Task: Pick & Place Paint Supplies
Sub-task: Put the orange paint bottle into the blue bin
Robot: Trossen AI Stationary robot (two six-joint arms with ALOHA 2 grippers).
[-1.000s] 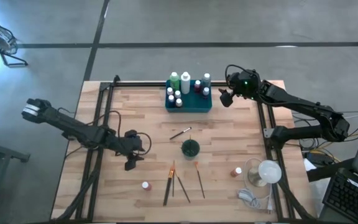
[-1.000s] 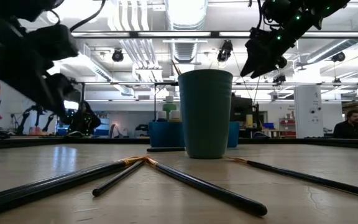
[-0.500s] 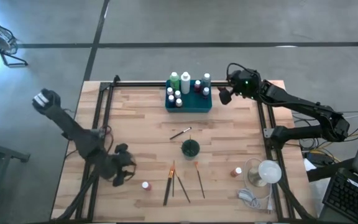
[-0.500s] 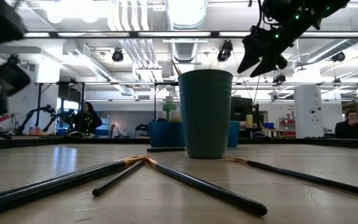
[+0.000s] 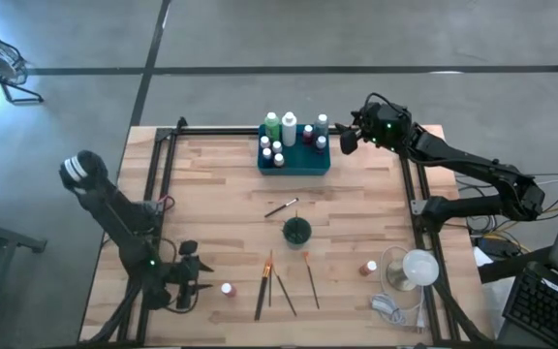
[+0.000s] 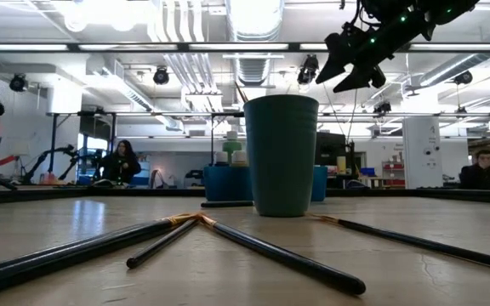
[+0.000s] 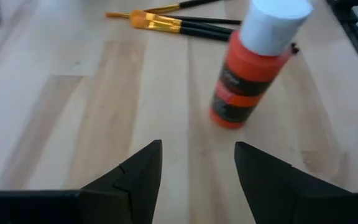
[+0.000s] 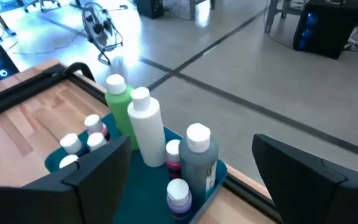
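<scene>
A red-orange, white-capped bottle [image 7: 246, 74] stands upright on the wood near the table's front left [image 5: 228, 289]. My left gripper [image 5: 188, 282] is open just left of it, its fingers [image 7: 143, 177] short of the bottle and touching nothing. Several paintbrushes [image 5: 271, 284] lie flat right of the bottle, and one more [image 5: 281, 207] lies mid-table. Another small bottle [image 5: 369, 268] stands front right. My right gripper [image 5: 347, 142] hangs open above the right end of the teal tray [image 5: 310, 167], which holds several bottles [image 8: 143, 127].
A dark green cup [image 5: 296, 231] stands mid-table behind the brushes. A white lamp-like object with a cable [image 5: 411, 271] sits at the front right corner. Black frame rails [image 5: 153, 194] run along both table sides. A small brush lies between tray and cup.
My left gripper has swung from the table's left middle toward the near edge and sunk a little, ending beside the red-orange bottle, still open. My right gripper has tipped up slightly above the tray and stayed open.
</scene>
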